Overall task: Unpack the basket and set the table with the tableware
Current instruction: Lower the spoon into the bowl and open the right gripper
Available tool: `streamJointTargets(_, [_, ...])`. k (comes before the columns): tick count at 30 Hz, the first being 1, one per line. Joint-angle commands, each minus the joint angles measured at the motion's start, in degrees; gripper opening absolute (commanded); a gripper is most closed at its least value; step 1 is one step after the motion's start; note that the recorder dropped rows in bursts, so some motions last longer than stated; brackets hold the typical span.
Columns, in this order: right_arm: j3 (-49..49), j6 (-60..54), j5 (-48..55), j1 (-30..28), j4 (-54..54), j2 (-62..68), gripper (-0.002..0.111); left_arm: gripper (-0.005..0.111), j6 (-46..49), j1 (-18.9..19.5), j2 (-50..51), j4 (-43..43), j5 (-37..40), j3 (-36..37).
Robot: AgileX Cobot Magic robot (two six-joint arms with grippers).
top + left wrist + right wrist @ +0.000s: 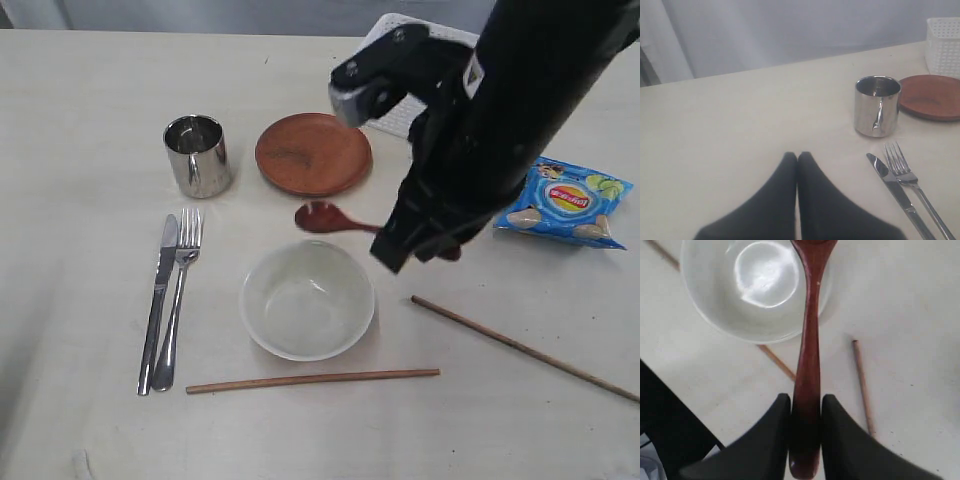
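Our right gripper point(806, 402) pinches the spoon point(808, 345) by its handle tip. Gripped there it could swivel and hit the bowl point(715, 305); our left gripper point(797, 161) sits closed, empty

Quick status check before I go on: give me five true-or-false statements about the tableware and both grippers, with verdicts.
1. The right gripper is clamped on the spoon handle. True.
2. The two chopsticks lie touching. False: one lies beside the bowl, the other lies apart on the right arm's side.
3. The knife and fork lie side by side. True.
4. The cup stands on the plate. False: it stands on the table beside the plate.
5. The left gripper holds the fork. False: it is shut and empty.
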Motion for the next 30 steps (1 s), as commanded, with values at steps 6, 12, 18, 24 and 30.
streamJointTargets(6, [9.6, -5.03, -11.76, 8.42, 0.41, -0.41, -0.001, 0.0, -0.02, 0.14, -0.19, -0.08, -0.26, 0.13])
streamJointTargets(12, [9.6, -5.15, -12.32, 8.42, 0.41, 0.0, 0.0, 0.0, -0.02, 0.14, -0.19, -0.08, -0.26, 0.13])
streamJointTargets(18, [9.6, -4.88, -10.57, 8.42, -1.53, 1.87, 0.0, 0.0, -0.02, 0.14, -0.19, -0.08, -0.26, 0.13])
streamJointTargets(24, [9.6, -3.45, -10.78, 8.42, -3.59, 2.21, 0.005, 0.0, -0.02, 0.14, -0.19, -0.08, -0.26, 0.13])
streamJointTargets(30, [9.6, -3.07, -10.1, 8.42, -4.16, 2.21, 0.042, 0.0, -0.02, 0.14, -0.19, -0.08, -0.26, 0.13])
